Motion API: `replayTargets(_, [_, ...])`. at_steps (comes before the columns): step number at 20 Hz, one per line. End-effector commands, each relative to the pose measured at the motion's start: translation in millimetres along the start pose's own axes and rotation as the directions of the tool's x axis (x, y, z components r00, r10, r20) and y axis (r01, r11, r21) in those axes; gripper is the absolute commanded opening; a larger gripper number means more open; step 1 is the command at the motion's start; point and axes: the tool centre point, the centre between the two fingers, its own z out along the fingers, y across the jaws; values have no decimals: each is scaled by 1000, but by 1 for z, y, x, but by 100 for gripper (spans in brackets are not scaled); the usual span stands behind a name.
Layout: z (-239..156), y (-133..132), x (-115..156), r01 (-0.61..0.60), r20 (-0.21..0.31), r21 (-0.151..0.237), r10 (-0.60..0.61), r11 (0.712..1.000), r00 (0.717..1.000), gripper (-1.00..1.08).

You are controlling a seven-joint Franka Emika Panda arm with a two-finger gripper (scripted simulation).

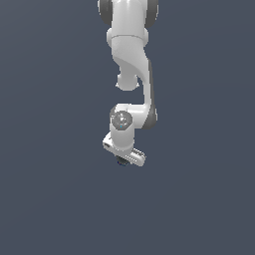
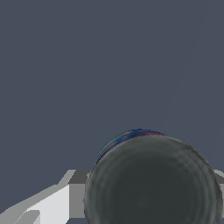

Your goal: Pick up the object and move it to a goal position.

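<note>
In the exterior view the white arm reaches down from the top, and its gripper [image 1: 122, 160] hangs at the picture's middle, tilted. The object [image 1: 120, 161], a tiny dark can, peeks out just under the white hand. The wrist view shows the object [image 2: 153, 181] very close, the dark grey round end of a can with its blue and red side showing at the upper edge. It fills the space between a grey finger [image 2: 77, 194] on one side and a sliver of the other finger [image 2: 220, 176]. The gripper is closed on the can.
A plain dark blue-grey surface fills the background in both views. No other objects, containers or edges show. The arm's upper links [image 1: 130, 45] occupy the exterior view's top centre.
</note>
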Motion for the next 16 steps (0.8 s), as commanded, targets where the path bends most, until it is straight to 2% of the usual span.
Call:
replayTargets(1, [1,0,1,0,-1,0,0,1000,1000,-100])
replayTargets(16, [-12,0,-2,0,0,0,0,1000,1000,-100])
